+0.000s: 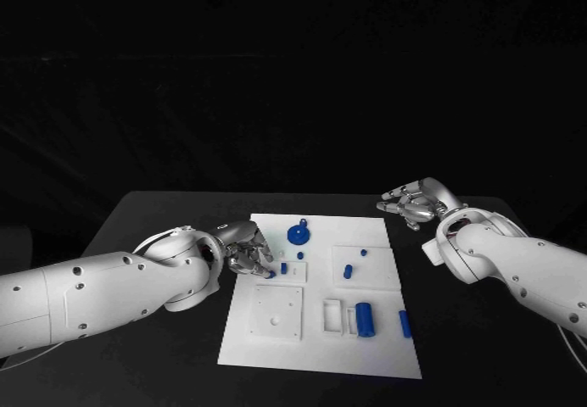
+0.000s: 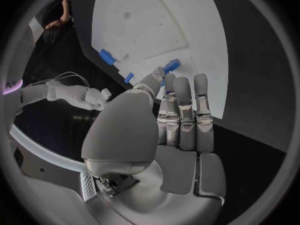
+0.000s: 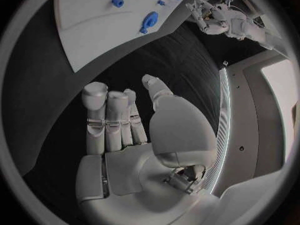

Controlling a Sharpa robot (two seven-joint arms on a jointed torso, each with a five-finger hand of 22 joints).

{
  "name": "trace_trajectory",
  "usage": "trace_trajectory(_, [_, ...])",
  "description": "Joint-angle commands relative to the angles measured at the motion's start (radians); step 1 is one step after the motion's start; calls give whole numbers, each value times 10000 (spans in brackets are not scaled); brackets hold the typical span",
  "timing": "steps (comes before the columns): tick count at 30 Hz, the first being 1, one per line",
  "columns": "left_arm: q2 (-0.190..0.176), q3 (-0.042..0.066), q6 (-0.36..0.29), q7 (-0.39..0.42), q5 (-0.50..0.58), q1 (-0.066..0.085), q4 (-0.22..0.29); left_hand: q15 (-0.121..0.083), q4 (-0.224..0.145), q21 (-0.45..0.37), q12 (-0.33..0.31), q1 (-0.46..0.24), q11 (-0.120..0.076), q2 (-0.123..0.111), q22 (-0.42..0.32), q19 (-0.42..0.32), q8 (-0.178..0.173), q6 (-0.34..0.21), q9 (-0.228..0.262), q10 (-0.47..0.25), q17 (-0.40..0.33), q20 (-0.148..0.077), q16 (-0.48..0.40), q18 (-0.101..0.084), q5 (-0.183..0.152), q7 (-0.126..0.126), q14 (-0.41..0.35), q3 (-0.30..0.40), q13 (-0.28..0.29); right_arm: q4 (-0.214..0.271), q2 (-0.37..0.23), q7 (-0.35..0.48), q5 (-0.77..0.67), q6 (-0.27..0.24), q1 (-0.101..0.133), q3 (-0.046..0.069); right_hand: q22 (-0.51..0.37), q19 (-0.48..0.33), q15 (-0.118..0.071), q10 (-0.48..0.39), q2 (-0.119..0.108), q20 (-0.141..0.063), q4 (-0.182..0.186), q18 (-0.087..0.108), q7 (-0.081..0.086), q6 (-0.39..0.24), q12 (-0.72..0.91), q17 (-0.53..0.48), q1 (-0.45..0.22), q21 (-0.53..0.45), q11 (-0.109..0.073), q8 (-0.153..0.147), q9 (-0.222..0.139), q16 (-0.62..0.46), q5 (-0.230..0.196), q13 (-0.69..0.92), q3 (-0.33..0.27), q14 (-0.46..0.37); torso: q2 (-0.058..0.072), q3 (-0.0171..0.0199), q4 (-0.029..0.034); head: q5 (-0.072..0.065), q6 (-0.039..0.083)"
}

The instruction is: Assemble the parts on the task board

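Head view puts my left hand [image 1: 248, 252] at the task board's [image 1: 321, 348] left edge, fingertips just beside a small blue peg [image 1: 284, 268]; in the left wrist view the fingers are straight and close together, and whether they pinch it I cannot tell. My right hand [image 1: 416, 203] hovers off the far right corner, fingers curled, holding nothing. I judge I'm picking the peg; next I need a firm pinch
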Motion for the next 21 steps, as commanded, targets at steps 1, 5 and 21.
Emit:
trace_trajectory(1, [58, 2, 75, 269, -251, -56, -29, 88, 30, -76, -30, -126, 80, 23, 151, 31, -33, -94, -7, 196, 14, 32, -17, -99, -33, 22, 10, -135, 4, 21, -4, 123, -33, 141, -11, 5, 825, 525, 17, 45, 18, -7, 14, 185, 5, -81, 31, 10, -64, 49, 3, -40, -14, -35, 52, 2, -68, 82, 1, 5, 1, 12, -26])
trace_trajectory(5, [109, 2, 101, 270, -257, -123, -113, 97, 156, -187, -31, -132, 95, 57, 155, 92, -30, -299, -16, 199, 31, 38, -11, -99, -18, 72, 20, -319, 5, 19, -2, 125, -36, 144, -16, 5, 825, 525, 17, 45, 18, -7, 14, 185, 5, -81, 31, 10, -64, 49, 3, -40, -14, -35, 52, 2, -68, 82, 2, 2, -8, 18, -28])
trace_trajectory(21, [324, 4, 153, 321, -288, -386, -476, 83, 289, -260, -1, -12, 78, 286, 189, 146, -27, -117, -16, 161, 77, 26, 41, -99, 117, 32, 12, -222, 10, 42, 5, 126, -46, 148, -34, 5, 825, 525, 17, 45, 18, -7, 14, 185, 5, -81, 31, 10, -64, 49, 3, -40, -14, -35, 52, 2, -68, 82, 0, 15, -7, 8, -27])
